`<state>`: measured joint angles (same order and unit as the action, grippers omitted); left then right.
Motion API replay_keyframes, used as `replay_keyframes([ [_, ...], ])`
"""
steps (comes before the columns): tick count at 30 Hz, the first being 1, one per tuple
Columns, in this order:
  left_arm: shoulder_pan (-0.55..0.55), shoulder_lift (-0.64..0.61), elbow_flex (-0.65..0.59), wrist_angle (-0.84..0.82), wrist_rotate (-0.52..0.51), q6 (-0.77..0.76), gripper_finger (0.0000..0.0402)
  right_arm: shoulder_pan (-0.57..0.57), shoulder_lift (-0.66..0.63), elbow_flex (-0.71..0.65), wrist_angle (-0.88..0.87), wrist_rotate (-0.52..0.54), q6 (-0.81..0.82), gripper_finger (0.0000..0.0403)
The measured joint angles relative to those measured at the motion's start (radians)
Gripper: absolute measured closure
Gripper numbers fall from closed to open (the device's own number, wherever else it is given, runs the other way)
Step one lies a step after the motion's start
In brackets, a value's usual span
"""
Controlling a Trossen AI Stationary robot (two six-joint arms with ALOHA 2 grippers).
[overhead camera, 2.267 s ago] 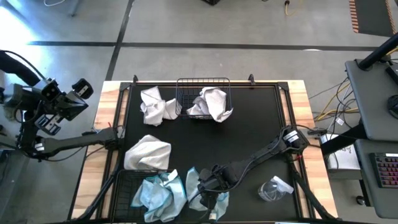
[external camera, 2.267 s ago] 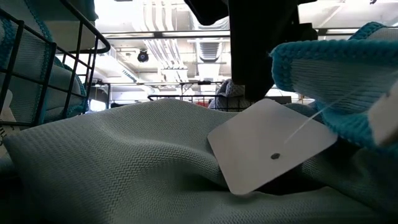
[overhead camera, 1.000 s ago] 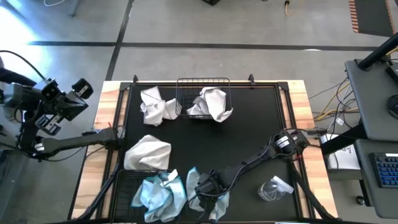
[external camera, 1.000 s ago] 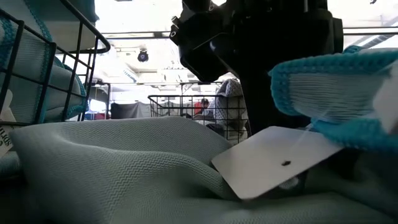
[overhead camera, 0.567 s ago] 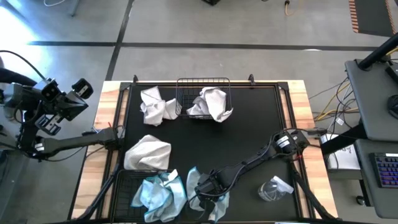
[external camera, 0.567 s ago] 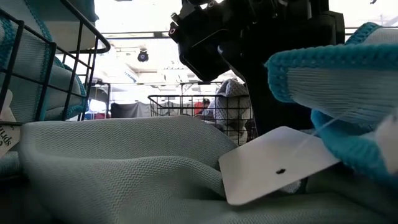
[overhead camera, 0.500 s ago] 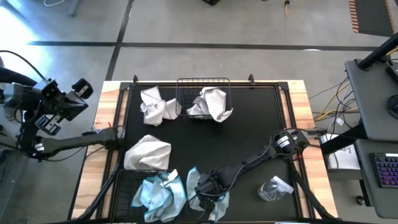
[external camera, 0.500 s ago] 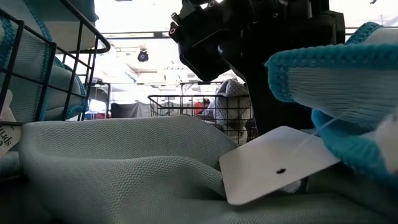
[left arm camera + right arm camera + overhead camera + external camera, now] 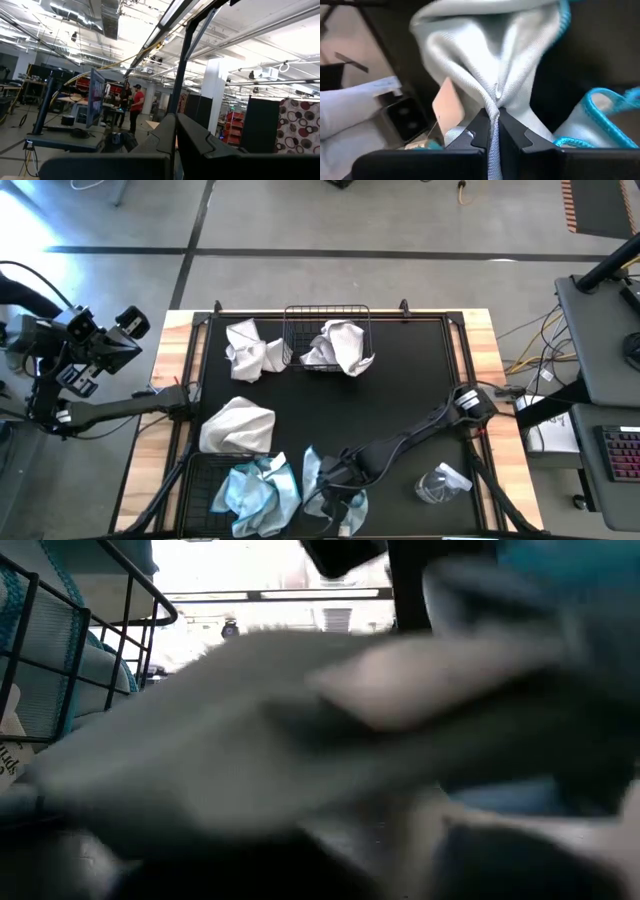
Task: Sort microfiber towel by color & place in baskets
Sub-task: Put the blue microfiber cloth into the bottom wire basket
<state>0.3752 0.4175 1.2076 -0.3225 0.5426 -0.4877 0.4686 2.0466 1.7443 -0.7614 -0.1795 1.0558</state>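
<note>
A light blue towel (image 9: 485, 55) at the mat's near edge, beside the near basket (image 9: 200, 480), is pinched in the closed right gripper (image 9: 492, 122). It is best lifted clear before being carried over the basket's rim. The left gripper, closed and empty, is parked off the table.

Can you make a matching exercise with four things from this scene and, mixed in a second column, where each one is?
Things:
1. right gripper
2. left gripper
3. far basket
4. plastic wrapper

Places or states:
A. holds a white towel
B. lies on the mat, right of the light blue towel
C. shut, off the table's left side
D. shut on the light blue towel

Pairs: 1-D, 2-C, 3-A, 4-B
</note>
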Motion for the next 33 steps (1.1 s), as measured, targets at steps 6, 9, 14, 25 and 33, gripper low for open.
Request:
replay_keyframes([
  [6,0.000,0.000,0.000,0.000,0.000,0.000,0.0402,0.000,-0.076,0.000,0.011,0.070,-0.002,0.0390],
  [9,0.000,0.000,0.000,0.000,0.000,0.002,0.0402,0.000,-0.124,0.000,0.013,0.123,-0.011,0.0390],
  [14,0.000,0.000,0.000,0.000,0.000,0.008,0.0402,0.000,-0.211,0.000,0.020,0.243,-0.027,0.0390],
  [25,0.000,0.000,0.000,0.000,0.000,0.013,0.0402,0.000,-0.337,0.000,0.276,0.469,-0.227,0.0390],
  [33,0.000,0.000,0.000,0.000,0.000,0.034,0.0402,-0.002,-0.334,0.000,0.605,0.469,-0.424,0.0390],
])
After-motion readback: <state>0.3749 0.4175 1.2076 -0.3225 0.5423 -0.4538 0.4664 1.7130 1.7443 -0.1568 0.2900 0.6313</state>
